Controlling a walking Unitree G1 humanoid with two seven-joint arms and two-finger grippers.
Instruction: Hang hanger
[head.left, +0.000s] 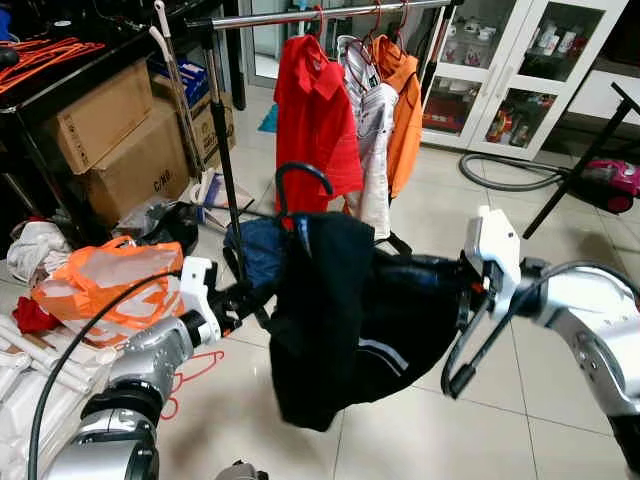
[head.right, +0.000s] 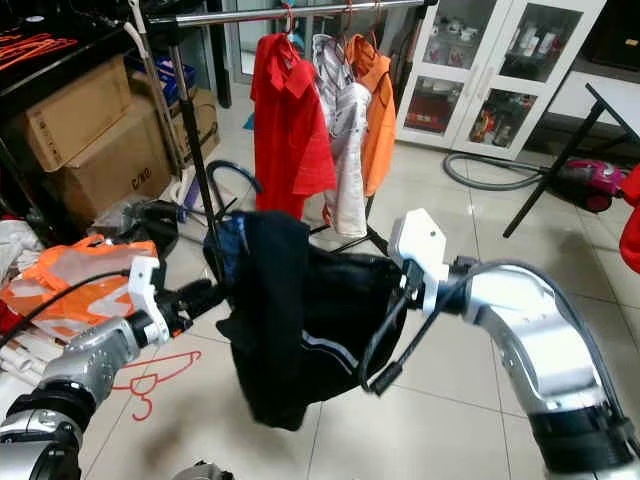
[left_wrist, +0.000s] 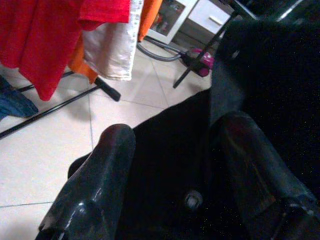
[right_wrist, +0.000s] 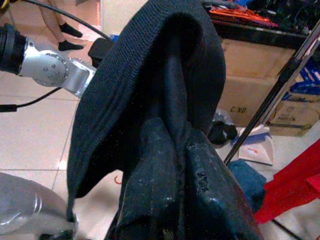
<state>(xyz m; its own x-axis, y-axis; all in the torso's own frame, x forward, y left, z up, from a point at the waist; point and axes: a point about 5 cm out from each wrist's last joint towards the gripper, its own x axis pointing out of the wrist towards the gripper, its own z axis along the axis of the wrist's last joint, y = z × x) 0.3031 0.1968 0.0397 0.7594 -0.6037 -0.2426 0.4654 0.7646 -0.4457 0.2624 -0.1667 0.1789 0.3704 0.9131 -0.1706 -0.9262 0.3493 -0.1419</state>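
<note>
A black garment on a black hanger hangs in the air between the two arms, in front of the clothes rail where a red shirt, a white shirt and an orange shirt hang. The left gripper has its fingers set apart around the garment's near edge, and whether they press it cannot be told. The right gripper has its fingers together, pinched on a fold of the dark fabric at the far side.

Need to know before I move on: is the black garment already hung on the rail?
Not hung. The black garment is held by the right gripper, below the rail.
</note>
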